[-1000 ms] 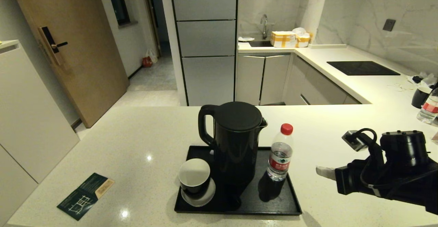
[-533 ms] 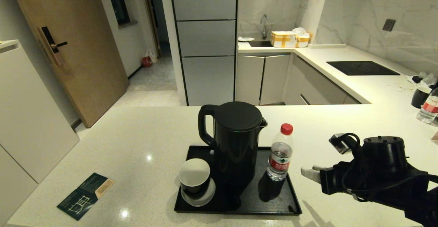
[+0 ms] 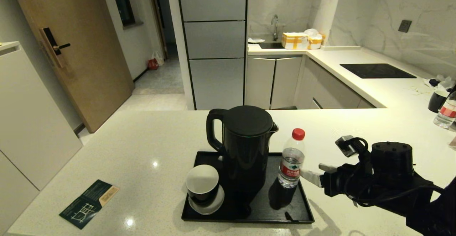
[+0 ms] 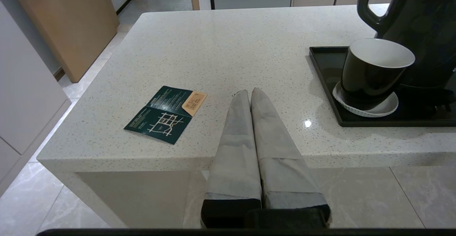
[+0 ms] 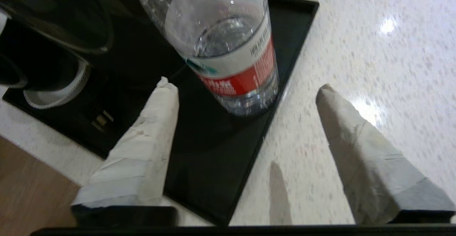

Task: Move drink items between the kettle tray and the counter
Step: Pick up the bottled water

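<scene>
Right gripper (image 5: 245, 86) spread wide, level, nothing grasped, at the bottle's (image 3: 292, 159) 3 o'clock.
Bottle upright on tray (image 3: 302, 214), red cap on.

Right arm reaches in from the right, wrist roughly level, right gripper (image 5: 245, 86) with jaws spread wide, nothing between them, apparently not touching anything. Left gripper (image 4: 250, 93) parked low, fingers (image 4: 237, 140) pressed together, empty.

Black cup (image 4: 372, 73) sits on white saucer (image 4: 367, 106) inside black tray (image 4: 326, 72).
</scene>
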### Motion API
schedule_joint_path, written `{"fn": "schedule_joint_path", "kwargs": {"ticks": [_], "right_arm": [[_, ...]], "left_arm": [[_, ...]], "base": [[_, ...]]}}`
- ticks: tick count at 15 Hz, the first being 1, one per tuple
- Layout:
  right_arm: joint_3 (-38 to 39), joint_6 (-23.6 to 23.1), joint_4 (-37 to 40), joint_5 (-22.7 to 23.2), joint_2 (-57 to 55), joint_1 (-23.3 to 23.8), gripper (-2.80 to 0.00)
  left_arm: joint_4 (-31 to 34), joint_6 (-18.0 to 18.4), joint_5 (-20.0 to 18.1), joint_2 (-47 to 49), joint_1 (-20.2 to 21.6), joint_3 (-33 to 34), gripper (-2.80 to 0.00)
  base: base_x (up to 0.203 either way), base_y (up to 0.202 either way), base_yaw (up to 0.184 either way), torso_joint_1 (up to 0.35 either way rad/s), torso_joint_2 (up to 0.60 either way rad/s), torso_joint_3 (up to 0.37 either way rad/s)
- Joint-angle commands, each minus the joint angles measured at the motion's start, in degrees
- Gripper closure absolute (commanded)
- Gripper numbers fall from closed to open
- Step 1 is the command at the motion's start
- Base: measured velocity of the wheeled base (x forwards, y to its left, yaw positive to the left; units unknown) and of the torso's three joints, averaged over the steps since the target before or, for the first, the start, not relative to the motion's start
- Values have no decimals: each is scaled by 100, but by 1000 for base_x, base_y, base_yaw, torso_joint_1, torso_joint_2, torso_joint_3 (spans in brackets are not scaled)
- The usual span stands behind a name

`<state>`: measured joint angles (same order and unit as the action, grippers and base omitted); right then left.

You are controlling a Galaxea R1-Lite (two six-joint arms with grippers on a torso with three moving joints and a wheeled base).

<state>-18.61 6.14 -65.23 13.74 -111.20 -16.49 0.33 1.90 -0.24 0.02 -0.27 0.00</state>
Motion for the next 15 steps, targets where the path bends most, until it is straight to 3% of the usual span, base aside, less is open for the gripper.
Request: {"fn": "schedule_joint_path", "kwargs": {"ticks": [1, 8, 10, 13, 15], "right_arm": [[35, -6, -489, -100, -582, -89, -280], [-91, -50, -775, -192, -804, -395, -280], [-435, -45, -791, -238, -1106, -419, -280], [-942, -34, -1026, -996, -1439, -416, -280], [-1081, -41, -1125, -1114, -1590, -416, -280]], "left_arm": [[2, 3, -2, -2, 0, 0, 0], [2, 3, -2, -11, 0, 0, 0], [2, 3, -2, -2, 0, 0, 0], [2, 3, -2, -2, 0, 0, 0], [2, 3, -2, -2, 0, 0, 0]], "base": [[0, 0, 0, 0, 0, 0], [0, 0, 0, 0, 0, 0], [0, 0, 0, 0, 0, 0], [0, 0, 0, 0, 0, 0], [0, 0, 0, 0, 0, 0]]}}
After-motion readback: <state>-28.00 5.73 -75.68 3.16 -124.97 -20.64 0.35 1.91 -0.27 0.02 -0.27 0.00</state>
